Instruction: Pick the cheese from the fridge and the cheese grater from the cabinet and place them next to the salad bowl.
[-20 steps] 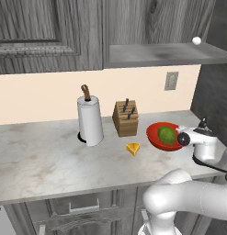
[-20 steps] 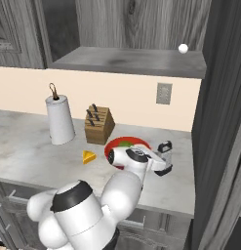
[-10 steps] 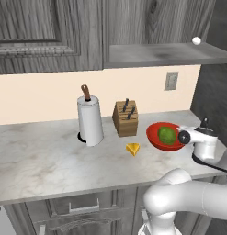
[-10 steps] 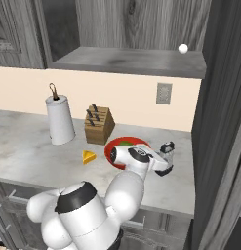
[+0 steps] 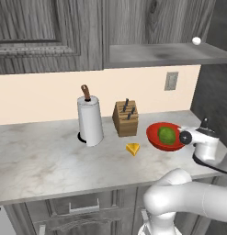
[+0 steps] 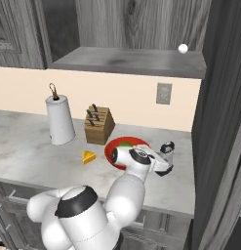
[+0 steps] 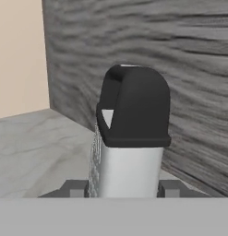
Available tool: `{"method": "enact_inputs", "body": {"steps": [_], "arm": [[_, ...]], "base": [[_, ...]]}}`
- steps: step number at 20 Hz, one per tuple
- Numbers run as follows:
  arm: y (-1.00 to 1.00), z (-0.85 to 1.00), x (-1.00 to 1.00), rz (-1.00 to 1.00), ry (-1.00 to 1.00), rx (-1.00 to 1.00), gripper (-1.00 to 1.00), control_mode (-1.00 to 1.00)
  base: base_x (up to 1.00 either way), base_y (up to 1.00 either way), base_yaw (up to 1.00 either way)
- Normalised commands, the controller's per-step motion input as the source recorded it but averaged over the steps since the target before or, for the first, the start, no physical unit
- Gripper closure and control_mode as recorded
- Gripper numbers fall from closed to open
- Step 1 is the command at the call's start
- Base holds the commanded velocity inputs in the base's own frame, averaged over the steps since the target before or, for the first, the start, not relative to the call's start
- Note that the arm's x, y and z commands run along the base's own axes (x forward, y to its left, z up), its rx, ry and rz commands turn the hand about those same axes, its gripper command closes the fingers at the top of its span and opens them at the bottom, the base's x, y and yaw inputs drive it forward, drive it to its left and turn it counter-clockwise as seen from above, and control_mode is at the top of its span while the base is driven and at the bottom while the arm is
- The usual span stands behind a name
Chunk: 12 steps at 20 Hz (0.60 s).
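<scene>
Though parted, pincer point(image 7: 120, 188) astride cheese grater point(image 7: 129, 138), contact unclear.

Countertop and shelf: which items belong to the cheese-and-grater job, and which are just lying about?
Job:
- small yellow-orange cheese wedge
- upright silver box grater with black handle, between the gripper fingers
- shallow red salad bowl with green lettuce

Lying about:
- dark grey wood-grain cabinet
- white paper towel roll
- wooden knife block
- small white ball on the shelf
- wall outlet

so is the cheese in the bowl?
No, the cheese lies on the counter, apart from the red bowl beside it.
</scene>
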Motion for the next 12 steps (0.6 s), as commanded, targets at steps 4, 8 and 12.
{"method": "enact_inputs", "body": {"steps": [4, 8, 12], "arm": [[0.05, -0.32, -0.07, 0.0, 0.0, 0.0, -1.0, -1.0], [0.17, -0.26, 0.0, 0.0, 0.0, 0.0, -1.0, -1.0], [0.19, -0.18, 0.0, 0.0, 0.0, 0.0, -1.0, -1.0]], "base": [[0.0, 0.0, 0.0], [0.0, 0.0, 0.0], [0.0, 0.0, 0.0]]}}
